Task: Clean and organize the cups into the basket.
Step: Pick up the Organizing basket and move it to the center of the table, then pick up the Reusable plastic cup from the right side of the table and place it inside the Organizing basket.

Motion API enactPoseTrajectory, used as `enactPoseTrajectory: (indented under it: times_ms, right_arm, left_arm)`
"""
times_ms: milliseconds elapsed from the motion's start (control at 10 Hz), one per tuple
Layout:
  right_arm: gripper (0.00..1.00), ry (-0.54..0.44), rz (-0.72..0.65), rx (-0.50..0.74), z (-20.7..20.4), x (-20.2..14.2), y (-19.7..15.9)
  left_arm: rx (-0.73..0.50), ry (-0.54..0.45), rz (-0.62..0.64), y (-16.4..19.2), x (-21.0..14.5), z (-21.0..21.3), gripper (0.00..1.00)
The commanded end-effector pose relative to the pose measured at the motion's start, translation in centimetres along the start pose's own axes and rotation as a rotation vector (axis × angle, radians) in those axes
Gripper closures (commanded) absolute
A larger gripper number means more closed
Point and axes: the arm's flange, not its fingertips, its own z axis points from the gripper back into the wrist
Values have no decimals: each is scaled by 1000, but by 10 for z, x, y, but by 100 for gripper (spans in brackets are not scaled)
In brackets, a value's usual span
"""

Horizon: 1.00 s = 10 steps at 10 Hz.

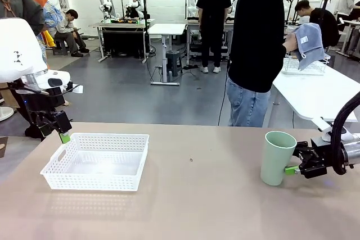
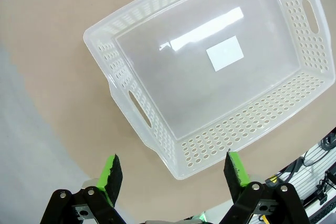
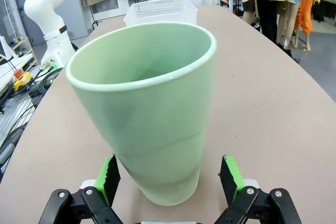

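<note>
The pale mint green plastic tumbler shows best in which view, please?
The right wrist view: the pale mint green plastic tumbler stands close, upright, inside the open right end effector, its rim and inside visible. The front view shows it smaller, side-on.

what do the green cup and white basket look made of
The green cup looks like smooth moulded plastic, satin rather than glossy: even colour, thick rounded rim; melamine is possible. The white basket seems thin, glossy, slightly translucent plastic: bright reflections on its floor, moulded holes in its walls.

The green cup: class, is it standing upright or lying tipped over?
Upright: the green cup stands on its narrow base on the table, open mouth facing up.
</note>
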Motion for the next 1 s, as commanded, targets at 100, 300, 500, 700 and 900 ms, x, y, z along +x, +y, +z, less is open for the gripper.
enactPoseTrajectory:
  times_ms: [100, 300, 500, 700, 900]
  right_arm:
    - [0, 15, 32, 43, -15, 4, 5]
    - [0, 23, 46, 50, -21, 4, 5]
    - [0, 9, 39, 63, -24, 5, 4]
    - [0, 8, 33, 79, -33, 4, 2]
    - [0, 6, 44, 87, -41, 4, 1]
  left_arm:
    - [31, -15, 14, 11, 14, -17, 0]
    - [41, -24, 33, 23, 21, -29, 0]
    - [39, 11, 55, 33, 27, -43, 0]
    - [36, 37, 60, 39, 32, -57, 0]
    - [36, 51, 64, 41, 37, -72, 0]
